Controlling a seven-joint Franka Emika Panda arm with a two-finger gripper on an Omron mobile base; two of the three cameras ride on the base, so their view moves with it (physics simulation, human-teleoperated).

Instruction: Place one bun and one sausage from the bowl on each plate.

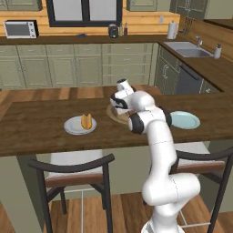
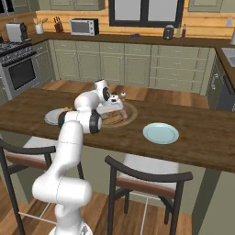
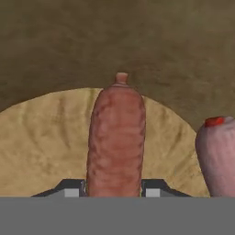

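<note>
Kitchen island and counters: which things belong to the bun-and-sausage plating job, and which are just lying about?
Part of the job:
- wide tan wooden bowl
- reddish-brown sausage between the jaws
- second, paler sausage beside it
- pale grey-white plate carrying an orange-tan bun
- light blue plate, bare

Just lying about:
- silver toaster oven
- two dark-framed chairs
- sink

- Dark wood counter (image 1: 41,132) up front, two dark chairs (image 1: 77,175) tucked beneath.
- Sage-green cabinets (image 2: 124,64) line the back wall.
- Microwave (image 1: 20,29), steel sink (image 1: 187,48), stove (image 2: 18,69).
- Plank wood floor (image 2: 151,94).
</note>
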